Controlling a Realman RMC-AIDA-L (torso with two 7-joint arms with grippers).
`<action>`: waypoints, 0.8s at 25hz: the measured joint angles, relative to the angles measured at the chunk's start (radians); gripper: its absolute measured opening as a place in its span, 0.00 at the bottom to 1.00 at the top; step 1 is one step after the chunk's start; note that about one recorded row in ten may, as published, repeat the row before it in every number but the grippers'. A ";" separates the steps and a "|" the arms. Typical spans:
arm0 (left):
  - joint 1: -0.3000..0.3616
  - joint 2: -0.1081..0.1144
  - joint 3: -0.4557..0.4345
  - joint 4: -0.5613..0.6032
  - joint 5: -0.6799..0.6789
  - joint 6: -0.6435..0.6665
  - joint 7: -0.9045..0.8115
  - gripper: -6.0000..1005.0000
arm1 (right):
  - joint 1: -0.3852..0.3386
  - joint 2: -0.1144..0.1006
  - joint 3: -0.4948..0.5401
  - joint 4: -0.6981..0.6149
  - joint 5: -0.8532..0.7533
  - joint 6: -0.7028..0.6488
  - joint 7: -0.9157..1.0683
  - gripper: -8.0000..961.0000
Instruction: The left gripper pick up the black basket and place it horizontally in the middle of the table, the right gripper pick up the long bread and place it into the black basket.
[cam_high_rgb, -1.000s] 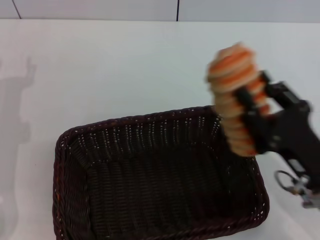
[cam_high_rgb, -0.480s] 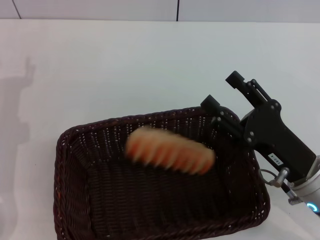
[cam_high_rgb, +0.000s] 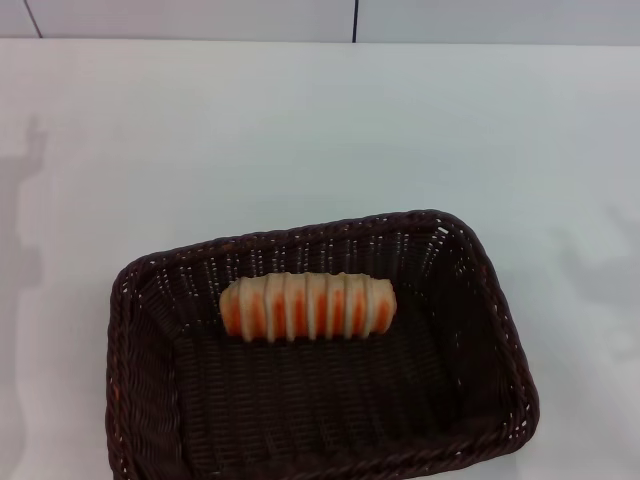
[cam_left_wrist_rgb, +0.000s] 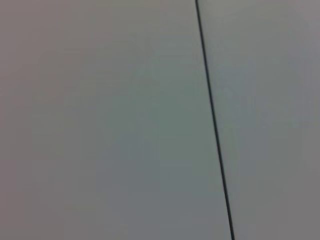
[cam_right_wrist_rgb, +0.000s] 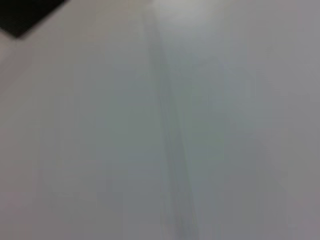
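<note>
- Head view: the long bread (cam_high_rgb: 308, 306) lies flat inside the black basket (cam_high_rgb: 130, 400), along its far wall. The basket sits on my white bench (cam_high_rgb: 300, 130), towards the near edge. Neither of my jaws shows here.
- Left wrist view: only a pale surface with one thin dark line; I cannot tell how my left jaws stand.
- Right wrist view: a blurred pale surface with a dark corner; my right jaws are unseen.
</note>
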 joint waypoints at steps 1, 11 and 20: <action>0.000 0.000 -0.005 0.000 0.000 0.000 0.000 0.79 | -0.023 0.000 0.041 -0.020 0.030 0.001 0.001 0.83; -0.025 0.000 -0.049 0.055 0.000 -0.003 0.007 0.79 | -0.171 0.004 0.182 -0.132 0.484 0.228 -0.005 0.83; -0.015 -0.004 -0.100 0.084 0.000 -0.005 0.001 0.79 | -0.175 0.003 0.225 -0.165 0.534 0.288 -0.008 0.83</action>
